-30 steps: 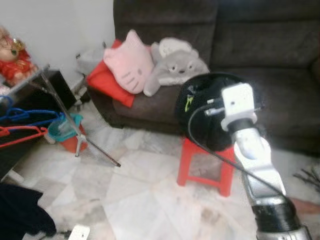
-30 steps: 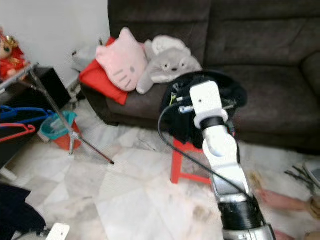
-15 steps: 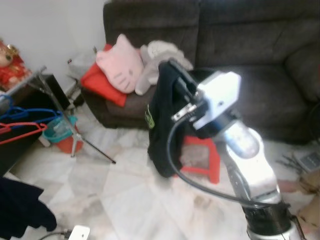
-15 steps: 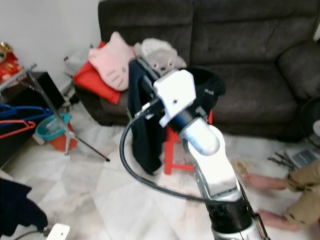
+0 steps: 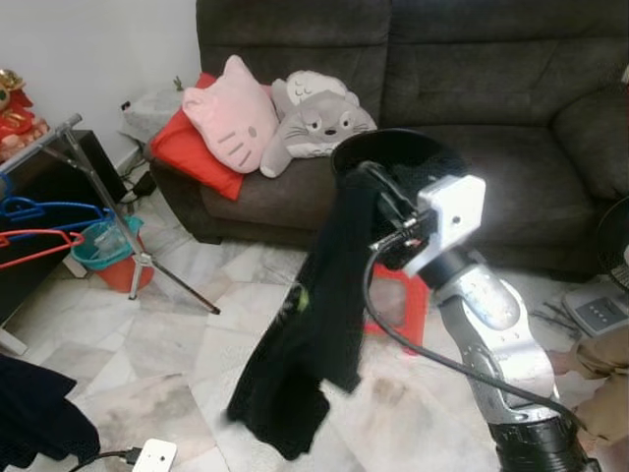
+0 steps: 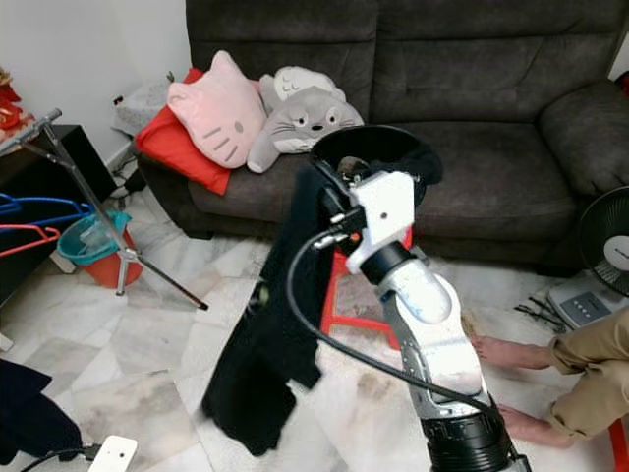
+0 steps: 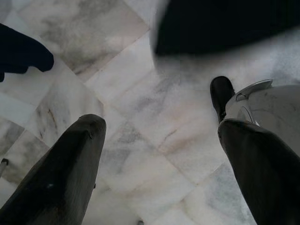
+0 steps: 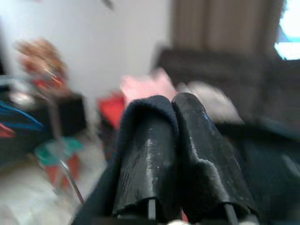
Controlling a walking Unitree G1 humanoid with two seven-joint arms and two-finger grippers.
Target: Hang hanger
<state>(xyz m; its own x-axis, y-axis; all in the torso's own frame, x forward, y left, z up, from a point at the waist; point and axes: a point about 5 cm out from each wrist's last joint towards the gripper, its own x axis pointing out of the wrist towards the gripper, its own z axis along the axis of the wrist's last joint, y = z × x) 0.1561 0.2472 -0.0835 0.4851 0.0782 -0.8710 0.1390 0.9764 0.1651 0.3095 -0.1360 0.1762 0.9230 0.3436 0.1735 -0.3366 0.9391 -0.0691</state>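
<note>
My right gripper (image 5: 368,179) is raised in front of the sofa, shut on the top edge of a black garment (image 5: 313,339). The garment hangs long from the fingers down to just above the marble floor. In the right wrist view the two black fingers (image 8: 197,140) press together with the dark cloth (image 8: 140,112) folded over them. A blue hanger (image 5: 37,209) and a red hanger (image 5: 39,245) hang on a rack at the far left. Low over the floor tiles, my left gripper (image 7: 159,154) stands open and holds nothing.
A dark sofa (image 5: 511,147) with a pink pillow (image 5: 231,126) and a grey plush stands behind. A red stool (image 5: 411,307) sits behind the garment. The rack's metal legs (image 5: 147,261) and a teal bucket (image 5: 98,254) stand left. A person's legs (image 6: 575,379) and a fan (image 6: 604,231) lie right.
My right arm has lifted the black garment out of the black bucket on the red stool and swung it left; it now hangs full length. The camera has also shifted.
</note>
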